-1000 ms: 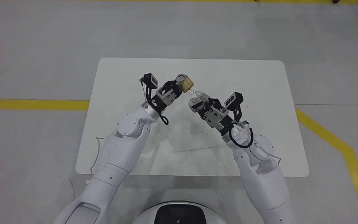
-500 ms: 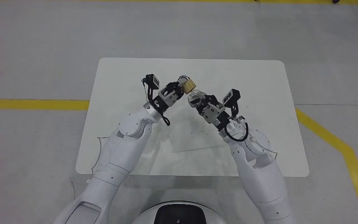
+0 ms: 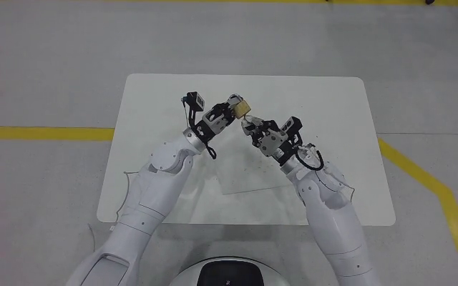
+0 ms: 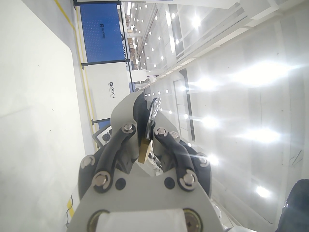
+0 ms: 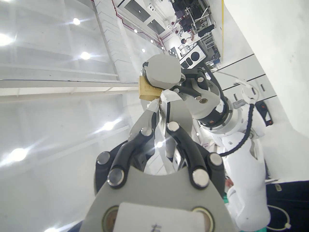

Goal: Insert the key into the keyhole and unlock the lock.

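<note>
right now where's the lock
In the top view the lock is held in the air over the far middle of the table, clamped in the left gripper; the right gripper with the key sits right beside it.

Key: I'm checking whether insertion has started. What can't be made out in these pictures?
- Tip of the key, right wrist view: hidden where it meets the lock; inserted or not, cannot tell.
- Keyhole, top view: too small to see beside the right gripper.
- Shackle, left wrist view: partly hidden by the left gripper; latched or open, unclear.
</note>
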